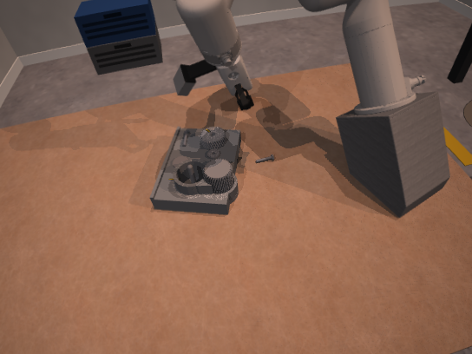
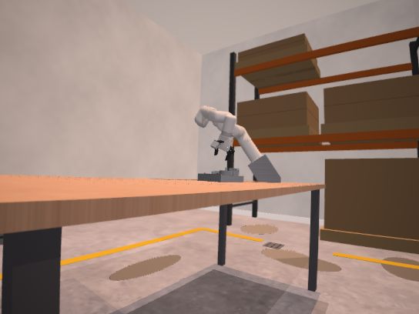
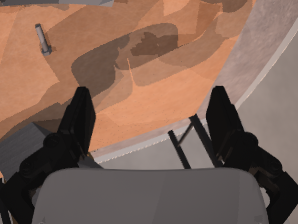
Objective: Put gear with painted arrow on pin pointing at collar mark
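The grey timing case (image 1: 197, 171) lies on the wooden table. Its pin (image 1: 189, 170) stands upright in a round collar (image 1: 191, 180) at the case's near left, and a small yellow mark (image 1: 170, 182) shows on the collar's left rim. A toothed gear with a yellow arrow (image 1: 213, 138) rests at the far end of the case. A larger gear (image 1: 219, 175) sits beside the pin on its right. My gripper (image 1: 244, 99) is open and empty. It hangs above the table behind the case, apart from the gear. In the wrist view the open fingers frame bare table near its edge.
A loose bolt (image 1: 265, 160) lies on the table right of the case; it also shows in the wrist view (image 3: 43, 38). The robot's grey pedestal (image 1: 395, 152) stands at the right. A blue and grey cabinet (image 1: 117, 35) stands on the floor beyond the table.
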